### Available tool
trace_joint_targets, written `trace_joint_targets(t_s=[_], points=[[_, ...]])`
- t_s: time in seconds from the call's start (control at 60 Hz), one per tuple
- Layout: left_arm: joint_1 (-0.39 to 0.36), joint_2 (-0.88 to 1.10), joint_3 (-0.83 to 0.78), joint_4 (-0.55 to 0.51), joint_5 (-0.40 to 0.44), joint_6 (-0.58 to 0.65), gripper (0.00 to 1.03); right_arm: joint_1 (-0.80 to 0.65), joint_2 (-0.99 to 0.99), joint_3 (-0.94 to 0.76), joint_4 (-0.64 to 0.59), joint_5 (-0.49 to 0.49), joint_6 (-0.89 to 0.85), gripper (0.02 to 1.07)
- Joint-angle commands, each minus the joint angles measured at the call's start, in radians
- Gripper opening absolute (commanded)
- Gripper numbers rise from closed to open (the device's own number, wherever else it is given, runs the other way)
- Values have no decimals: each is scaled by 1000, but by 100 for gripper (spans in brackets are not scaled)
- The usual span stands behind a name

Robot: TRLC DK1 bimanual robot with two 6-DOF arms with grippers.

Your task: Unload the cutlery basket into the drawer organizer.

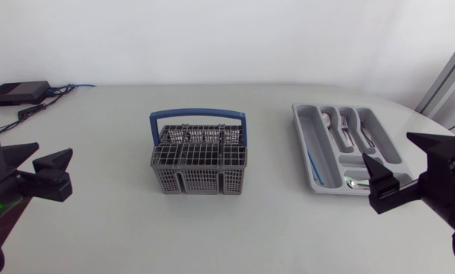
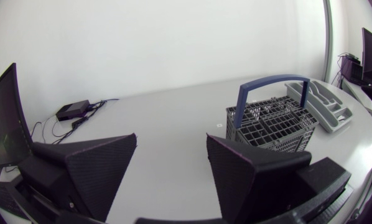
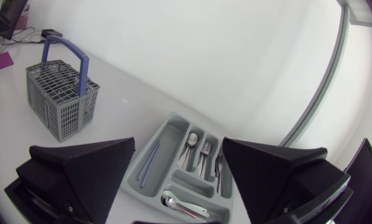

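While our left gripper [image 2: 172, 140] and right gripper [image 3: 178, 143] gape wide and empty, we check the basket [image 1: 198, 158], left of the organizer [image 1: 300, 141], for stragglers.

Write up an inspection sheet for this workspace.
Surface: white table.
Job's things: grey cutlery basket mid-table, blue handle upright, no cutlery visible in it; drawer organizer toward the right arm holds spoons, forks, blue sticks.
Clutter: black box at far left corner.
Pincers: left pincer open, empty; right pincer open, empty, near the organizer.
Cables: black cables beside the box.
Surroundings: white wall behind, monitors at the sides.
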Motion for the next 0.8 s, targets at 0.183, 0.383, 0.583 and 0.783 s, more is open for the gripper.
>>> trace_joint_targets(t_s=[0.183,0.383,0.583,0.783], points=[[10,-148,-156,99,-6,-57,99,-55,-138,-144,68,-24,173,103],[12,-262,-269,173,-8,-104,99,-95,-245,-241,116,-41,285,103],[13,-369,-375,241,-9,-149,98,-133,-345,-331,161,-57,390,103],[14,-413,-419,270,-9,-167,97,-148,-386,-368,180,-64,433,103]])
